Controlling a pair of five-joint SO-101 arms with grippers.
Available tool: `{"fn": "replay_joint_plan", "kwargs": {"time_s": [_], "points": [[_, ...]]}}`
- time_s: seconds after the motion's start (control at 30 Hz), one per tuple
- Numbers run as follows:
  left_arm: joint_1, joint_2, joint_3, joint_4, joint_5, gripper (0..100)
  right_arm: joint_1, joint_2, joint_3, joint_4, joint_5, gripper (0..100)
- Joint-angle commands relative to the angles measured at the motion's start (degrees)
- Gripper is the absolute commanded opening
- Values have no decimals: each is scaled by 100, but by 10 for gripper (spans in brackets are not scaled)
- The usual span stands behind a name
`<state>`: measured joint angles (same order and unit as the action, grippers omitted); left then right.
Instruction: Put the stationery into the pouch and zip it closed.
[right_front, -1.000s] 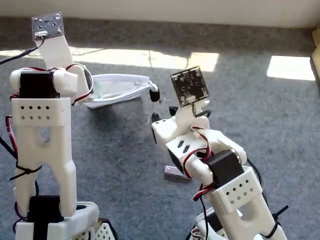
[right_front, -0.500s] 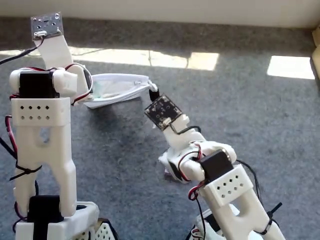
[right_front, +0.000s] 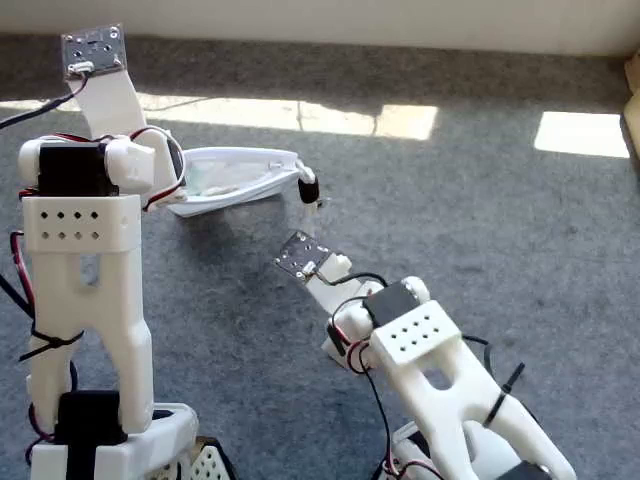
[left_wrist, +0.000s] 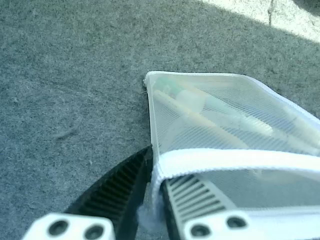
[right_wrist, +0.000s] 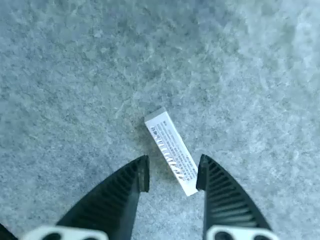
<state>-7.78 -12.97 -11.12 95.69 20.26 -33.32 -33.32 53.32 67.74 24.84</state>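
Note:
A white mesh pouch (right_front: 235, 178) is held up above the grey carpet beside the left arm, with pens showing through its mesh (left_wrist: 220, 117). Its black zipper pull (right_front: 308, 187) sticks out at the end nearer the right arm. My left gripper (left_wrist: 156, 167) is shut on the pouch's white hem at one corner. My right arm (right_front: 400, 330) is bent low over the carpet in front of the pouch. My right gripper (right_wrist: 172, 172) is open, its fingers on either side of one end of a small white eraser (right_wrist: 170, 149) lying flat on the carpet.
Grey carpet (right_front: 520, 230) covers the whole floor. Sunlit patches (right_front: 585, 135) lie along the far side below a pale wall. A yellowish piece of furniture (right_front: 634, 90) touches the right edge. The left arm's tall white frame (right_front: 85, 260) stands at the near left.
The right arm has dropped forward and down, its wrist tipping from upright to low over the eraser. The left arm and the pouch have stayed where they were.

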Motion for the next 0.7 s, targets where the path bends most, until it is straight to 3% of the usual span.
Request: {"fn": "replay_joint_plan", "kwargs": {"time_s": [0.0,0.57,0.67], "points": [[-66,-40,127,-105,-18,6,-242,585,-462,-163,62,156],[-66,-40,154,-105,-26,6,-286,2273,-725,-1103,448,149],[-66,-40,154,-105,-26,6,-207,2273,-752,-1103,448,84]]}}
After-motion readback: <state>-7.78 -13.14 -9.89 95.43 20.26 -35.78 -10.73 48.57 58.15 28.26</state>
